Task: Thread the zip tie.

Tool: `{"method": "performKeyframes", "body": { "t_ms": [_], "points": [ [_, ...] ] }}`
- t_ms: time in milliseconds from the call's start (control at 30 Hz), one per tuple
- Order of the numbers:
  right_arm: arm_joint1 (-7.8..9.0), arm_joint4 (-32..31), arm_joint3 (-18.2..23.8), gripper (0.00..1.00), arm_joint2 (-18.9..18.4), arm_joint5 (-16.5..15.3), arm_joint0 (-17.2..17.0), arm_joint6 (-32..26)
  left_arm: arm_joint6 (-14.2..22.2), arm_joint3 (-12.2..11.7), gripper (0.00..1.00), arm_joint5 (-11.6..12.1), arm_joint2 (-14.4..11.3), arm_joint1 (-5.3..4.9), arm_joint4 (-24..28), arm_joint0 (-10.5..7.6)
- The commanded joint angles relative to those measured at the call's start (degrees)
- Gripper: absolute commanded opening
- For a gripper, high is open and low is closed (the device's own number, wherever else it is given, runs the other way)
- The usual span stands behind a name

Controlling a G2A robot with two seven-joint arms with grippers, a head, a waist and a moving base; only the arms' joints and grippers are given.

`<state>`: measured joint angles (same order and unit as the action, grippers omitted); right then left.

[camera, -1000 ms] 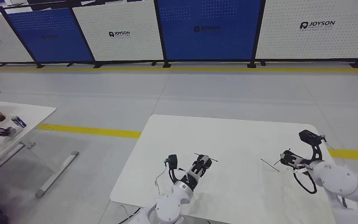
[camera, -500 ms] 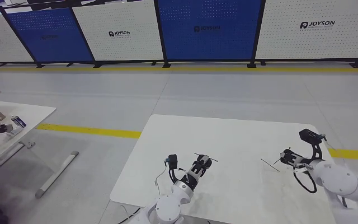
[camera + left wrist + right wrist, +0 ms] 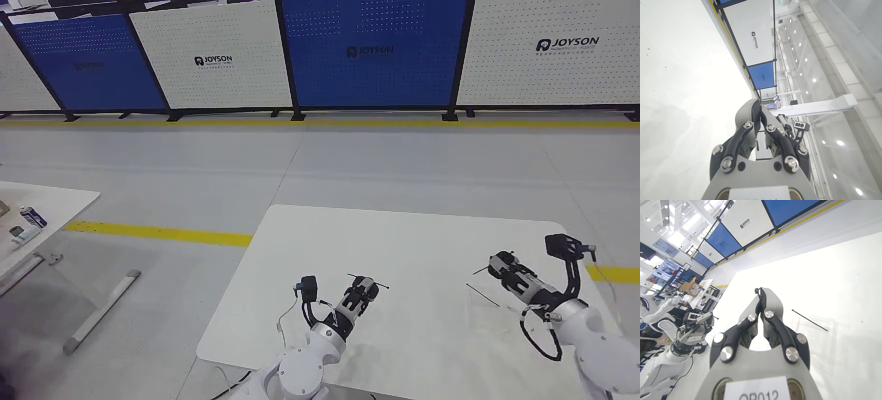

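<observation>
Up close, right hand [image 3: 761,293] pinches a zip tie [image 3: 755,291], head protruding.

A white rectangular table [image 3: 400,250] with rounded corners stands on the pale grey floor [image 3: 200,170]. One thin black plastic zip tie [image 3: 809,320] lies flat and straight on its top, towards the right side. It seems to rest on a faint clear sheet [image 3: 829,323], hard to make out. A few tiny dark specks [image 3: 665,67] dot the surface.
</observation>
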<state>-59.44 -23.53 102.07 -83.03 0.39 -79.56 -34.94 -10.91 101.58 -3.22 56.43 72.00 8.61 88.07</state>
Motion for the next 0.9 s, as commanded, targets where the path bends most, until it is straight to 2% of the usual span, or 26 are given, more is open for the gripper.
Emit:
{"method": "performKeyframes", "body": {
  "t_ms": [0, 333, 467, 600, 800, 867],
  "points": [
    [0.0, -0.01, 0.01, 0.0, 0.0, -0.01, 0.0, 0.02, 0.0, 0.0, 0.0, 0.0, 0.0, 0.0, 0.0, 0.0],
    [0.0, -0.01, 0.01, 0.0, 0.0, -0.01, 0.0, 0.02, 0.31, -0.2, 0.0, 0.16, -0.11, 0.06, -0.09, -0.08],
    [0.0, -0.01, 0.01, 0.0, 0.0, -0.01, 0.0, 0.02, -0.63, -1.25, 0.0, -0.04, -1.27, 0.24, -3.39, -0.29],
    [0.0, -0.01, 0.01, 0.0, 0.0, -0.01, 0.0, 0.02, -2.77, -2.63, 0.0, -1.62, -2.76, 0.64, -6.66, -1.09],
    [0.0, -0.01, 0.01, 0.0, 0.0, -0.01, 0.0, 0.02, -2.77, -2.63, 0.0, -1.62, -2.76, 0.64, -6.66, -1.09],
    [-0.05, 1.59, 0.48, 0.0, -0.16, -1.57, -0.52, 0.43, -2.77, -2.63, 0.0, -1.62, -2.76, 0.64, -6.66, -1.09]
  ]
}}
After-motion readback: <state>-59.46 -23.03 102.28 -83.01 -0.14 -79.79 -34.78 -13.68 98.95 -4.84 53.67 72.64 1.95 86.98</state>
